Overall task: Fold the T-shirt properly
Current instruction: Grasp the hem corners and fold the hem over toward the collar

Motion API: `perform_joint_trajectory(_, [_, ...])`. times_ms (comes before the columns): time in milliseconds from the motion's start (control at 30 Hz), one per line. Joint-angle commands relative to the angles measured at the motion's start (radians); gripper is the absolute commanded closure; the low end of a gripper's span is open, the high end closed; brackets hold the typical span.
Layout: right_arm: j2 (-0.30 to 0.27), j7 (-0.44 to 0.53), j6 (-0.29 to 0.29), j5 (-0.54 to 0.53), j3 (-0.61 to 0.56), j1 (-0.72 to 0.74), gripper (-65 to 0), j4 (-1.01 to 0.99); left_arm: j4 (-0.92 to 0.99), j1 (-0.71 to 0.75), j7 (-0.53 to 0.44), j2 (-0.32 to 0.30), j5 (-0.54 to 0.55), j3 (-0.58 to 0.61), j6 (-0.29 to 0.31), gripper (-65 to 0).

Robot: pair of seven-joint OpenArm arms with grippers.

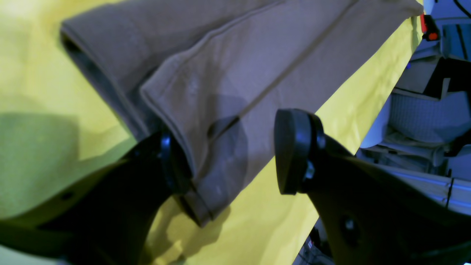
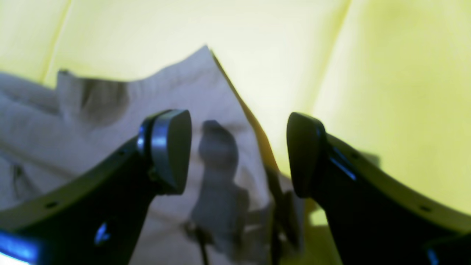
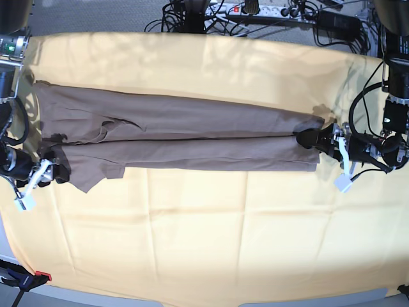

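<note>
The T-shirt (image 3: 192, 137) lies on the table as a long taupe band folded lengthwise, running left to right. At its right end my left gripper (image 3: 307, 138) stands open. In the left wrist view the shirt's hemmed corner (image 1: 239, 73) lies between the jaws and rests against the left fingertip (image 1: 173, 165), not pinched. My right gripper (image 3: 57, 171) is at the band's left end, by the sleeve. In the right wrist view the right gripper (image 2: 237, 152) is wide open just above the shirt's edge (image 2: 110, 110), with nothing held.
A large pale yellow cloth (image 3: 223, 236) covers the table under the shirt. Cables and a power strip (image 3: 255, 9) run along the far edge. A red-and-black clamp (image 3: 32, 277) sits at the near left corner. Equipment (image 1: 423, 110) stands beyond the table edge.
</note>
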State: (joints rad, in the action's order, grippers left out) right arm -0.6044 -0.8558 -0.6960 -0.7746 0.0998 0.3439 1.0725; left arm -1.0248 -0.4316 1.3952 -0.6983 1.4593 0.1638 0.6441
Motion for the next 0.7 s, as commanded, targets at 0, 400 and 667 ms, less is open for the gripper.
perform_joint_trajectory(0, [0.0, 0.04, -0.002, 0.023, 0.008, 0.034, -42.4, 0.017, -0.012, -0.028, -0.004, -0.019, 0.024, -0.01, 0.016, -36.0])
perform_joint_trajectory(400, [0.098, 0.211, 0.05, 0.357, 0.005, 0.032, -42.3, 0.016, -0.012, -0.028, -0.004, -0.019, 0.024, -0.01, 0.017, -36.0])
perform_joint_trajectory(667, [0.111, 0.126, -0.002, 0.212, 0.005, 0.031, -33.9, -0.013, -0.012, -0.029, -0.005, -0.019, 0.024, -0.01, 0.018, -36.0])
